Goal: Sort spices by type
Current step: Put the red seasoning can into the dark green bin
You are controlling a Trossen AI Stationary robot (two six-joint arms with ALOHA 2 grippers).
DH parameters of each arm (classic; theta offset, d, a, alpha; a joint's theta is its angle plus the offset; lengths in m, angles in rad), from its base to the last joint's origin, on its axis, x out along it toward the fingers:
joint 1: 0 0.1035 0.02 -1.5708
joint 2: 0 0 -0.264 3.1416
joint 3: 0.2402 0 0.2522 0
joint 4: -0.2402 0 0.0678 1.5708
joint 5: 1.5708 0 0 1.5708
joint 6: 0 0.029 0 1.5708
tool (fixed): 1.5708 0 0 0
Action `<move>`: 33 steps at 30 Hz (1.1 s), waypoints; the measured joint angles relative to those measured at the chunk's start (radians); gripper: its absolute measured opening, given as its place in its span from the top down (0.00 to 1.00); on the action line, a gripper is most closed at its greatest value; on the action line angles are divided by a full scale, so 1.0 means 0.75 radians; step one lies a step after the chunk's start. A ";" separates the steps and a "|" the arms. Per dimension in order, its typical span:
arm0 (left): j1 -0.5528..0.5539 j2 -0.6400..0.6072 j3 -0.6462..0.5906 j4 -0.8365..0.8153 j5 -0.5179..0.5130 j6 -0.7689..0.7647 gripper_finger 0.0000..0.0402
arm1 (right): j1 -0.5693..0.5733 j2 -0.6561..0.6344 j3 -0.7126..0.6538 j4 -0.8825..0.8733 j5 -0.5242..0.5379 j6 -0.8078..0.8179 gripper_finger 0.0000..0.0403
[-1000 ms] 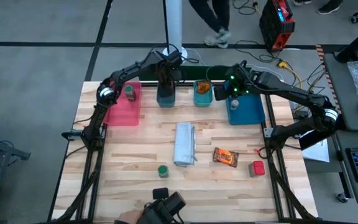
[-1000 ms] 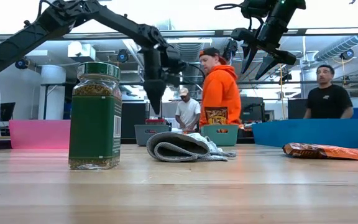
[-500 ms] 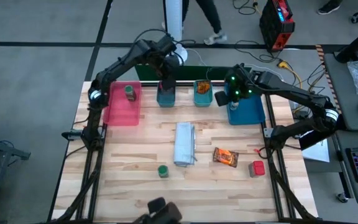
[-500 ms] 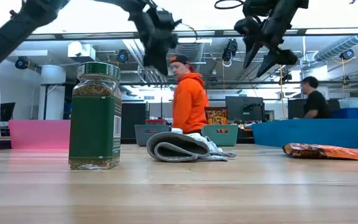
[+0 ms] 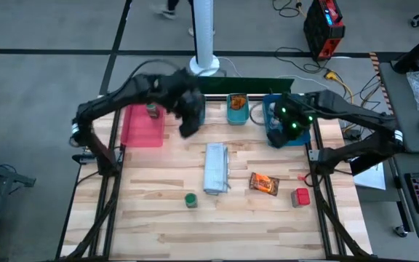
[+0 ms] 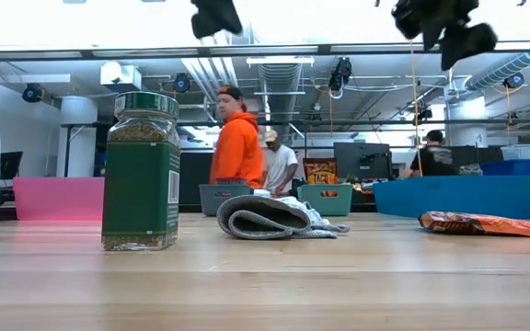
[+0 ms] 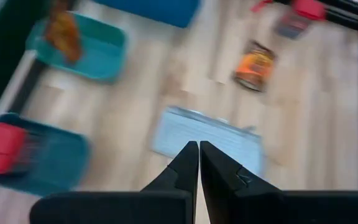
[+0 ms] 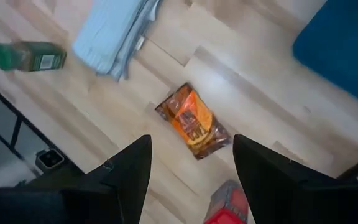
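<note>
Far L of the wooden table [image 5: 158, 218]: pink tray [image 5: 140, 127] w/ one green-lidded jar [image 5: 152, 110] standing in its back corner. Next, L gripper [image 5: 189, 125] hangs above the table just in front of the grey-blue tray [image 7: 48, 168], fingers [image 7: 189, 163] pinched together w/ nothing between them; L wrist view shows a small red box [image 7: 2, 146] lying in that tray. Near front edge, a 2nd green-lidded jar [image 5: 190, 199] stands upright by itself, big in the low view [image 6: 140, 171]. Centre: folded grey-white cloth [image 5: 216, 168], lying lengthwise front to back, apart from the jar. Behind it, teal tray [image 5: 237, 109] holds an orange packet [image 5: 237, 102] propped up. R of the cloth, a flat orange-red packet [image 5: 263, 183] lies on bare wood, also seen in R wrist view [image 8: 192, 122]. R gripper [image 5: 281, 132] is up in the air over the front-left edge of the blue tray [image 5: 291, 125], fingers [image 8: 129, 165] spread apart, empty. Furthest R, near the table's R edge, a 2nd small red box [image 5: 301, 196] sits just beyond the packet, not touching it. Low view: people in the room behind, one in an orange hoodie [image 6: 237, 152].
</note>
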 joint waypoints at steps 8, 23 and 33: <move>-0.249 -0.370 -0.459 0.264 -0.162 -0.340 1.00 | 0.206 -0.061 -0.056 0.003 0.126 0.356 0.47; -0.379 -0.806 -1.057 0.745 -0.311 -0.380 1.00 | 0.229 0.280 0.108 0.645 0.117 0.378 0.47; -0.408 -0.907 -1.165 0.759 -0.315 -0.281 1.00 | 0.517 0.347 0.292 -0.048 -0.019 0.727 0.47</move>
